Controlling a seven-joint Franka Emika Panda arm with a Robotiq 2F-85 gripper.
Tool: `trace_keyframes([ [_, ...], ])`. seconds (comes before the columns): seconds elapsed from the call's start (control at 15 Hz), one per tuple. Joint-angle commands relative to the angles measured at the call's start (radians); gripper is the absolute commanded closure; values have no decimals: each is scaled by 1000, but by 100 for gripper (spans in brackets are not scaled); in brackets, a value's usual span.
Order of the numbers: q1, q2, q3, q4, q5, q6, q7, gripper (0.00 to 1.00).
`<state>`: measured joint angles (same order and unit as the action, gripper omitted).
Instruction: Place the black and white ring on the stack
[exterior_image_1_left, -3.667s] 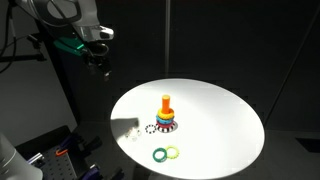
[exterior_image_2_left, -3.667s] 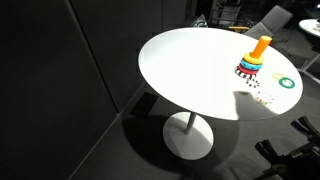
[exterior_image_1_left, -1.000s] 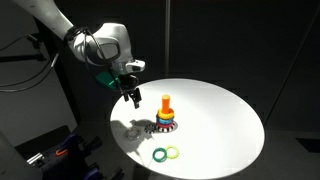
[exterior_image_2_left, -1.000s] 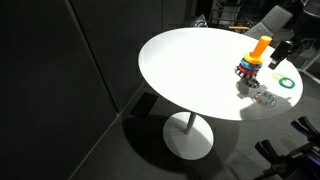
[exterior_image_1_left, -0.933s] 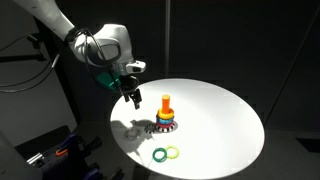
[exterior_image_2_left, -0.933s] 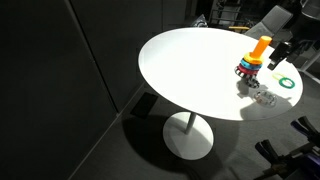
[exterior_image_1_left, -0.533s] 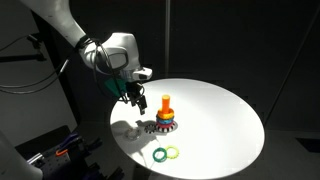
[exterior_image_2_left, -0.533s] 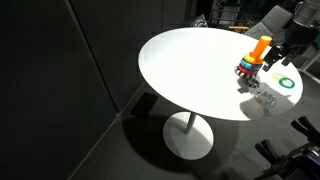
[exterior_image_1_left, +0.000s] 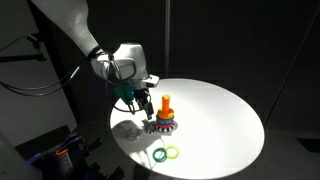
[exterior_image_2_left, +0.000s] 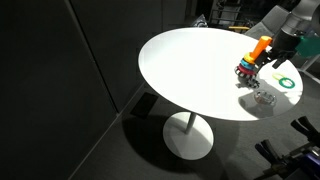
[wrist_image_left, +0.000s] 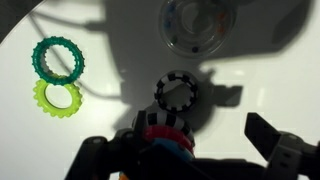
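Observation:
The black and white ring (wrist_image_left: 178, 93) lies flat on the white table, right beside the stack's base; it also shows in an exterior view (exterior_image_1_left: 151, 127). The stack (exterior_image_1_left: 165, 114) is an orange peg with coloured rings around its lower part, seen in both exterior views (exterior_image_2_left: 251, 63) and at the bottom edge of the wrist view (wrist_image_left: 163, 136). My gripper (exterior_image_1_left: 142, 103) hovers above the table close to the stack and the ring. Its dark fingers are spread apart in the wrist view (wrist_image_left: 180, 145) and hold nothing.
A green ring (wrist_image_left: 55, 58) and a yellow ring (wrist_image_left: 59, 97) lie side by side on the round white table (exterior_image_1_left: 220, 120), apart from the stack. A clear round object (wrist_image_left: 197, 25) lies beyond the black and white ring. The surroundings are dark.
My gripper has come down and moved across toward the stack, from above the table's edge to just beside the peg. The rings and the stack have not moved.

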<state>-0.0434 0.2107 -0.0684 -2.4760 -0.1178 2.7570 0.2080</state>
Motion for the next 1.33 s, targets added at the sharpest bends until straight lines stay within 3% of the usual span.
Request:
trace_keyframes([
  [0.0, 14, 65, -13, 37, 39, 55, 12, 0],
  [0.73, 58, 205, -77, 62, 63, 190, 18, 0],
  [1.27, 51, 277, -62, 88, 129, 250, -1, 0],
])
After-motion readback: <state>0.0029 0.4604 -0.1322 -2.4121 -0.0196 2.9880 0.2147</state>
